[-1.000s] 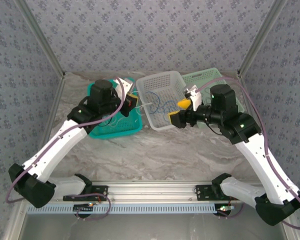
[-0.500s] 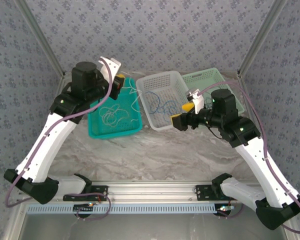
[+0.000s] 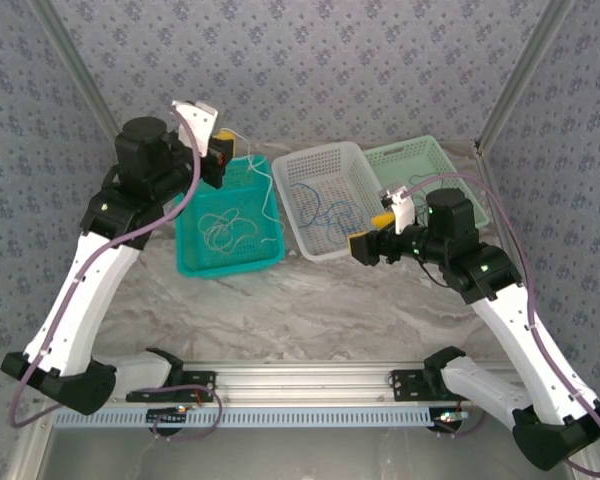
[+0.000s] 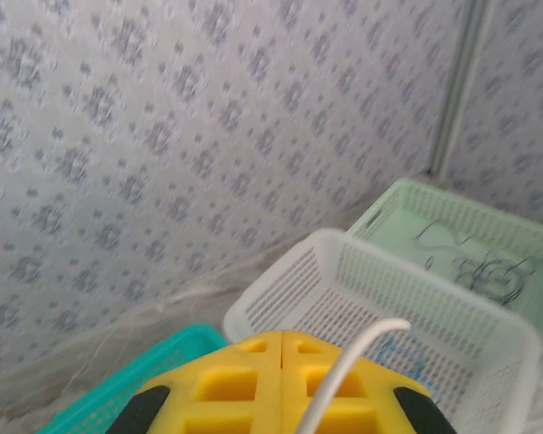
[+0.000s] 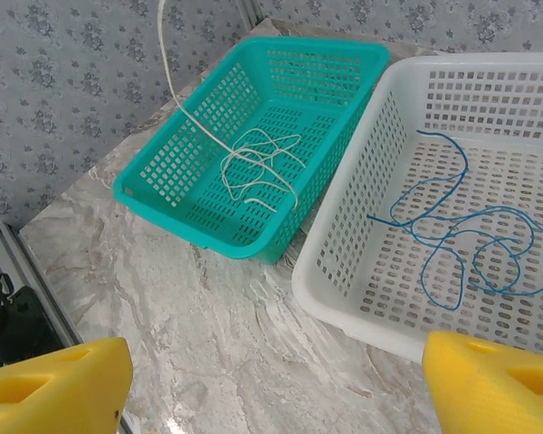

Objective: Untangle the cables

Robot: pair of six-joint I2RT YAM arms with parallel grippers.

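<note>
**Fig.: Cables lying one per basket; last strand held aloft.**

Pale cable (image 5: 253,163): most of it lies as a loose heap on the floor of the teal basket (image 5: 176,172), below the left hand (image 3: 223,160). One strand climbs from the heap up to that hand. In the left wrist view we see the yellow fingers pressed flat together w/ the strand's end poking out between them, i.e. clamped on the pale cable.

Blue cable (image 5: 462,244): open loops in the white basket (image 5: 344,271), straight ahead of the right hand (image 3: 370,232) and apart from the pale one.

Black cable (image 4: 475,267): small tangle in the green basket (image 4: 525,244), beyond the white basket as seen from the left hand.

Right hand: fingers spread wide, nothing between them, hovering over the desk (image 5: 208,316) just short of the white basket's near wall.

Status (our judgement): separation approx. complete, and what remains is setting the held end down.

Risks:
- (a) Any more lift by the left hand could drag the heap up over the rim, since the wire is light and floppy.
- (b) If a loop catches in the mesh, the pull could shift or tip the teal basket.
- (c) A release from this height could let the end flop across the rim toward the white basket and re-cross the blue cable.
- (d) Tension may cinch the slack loops into a knot.
</note>
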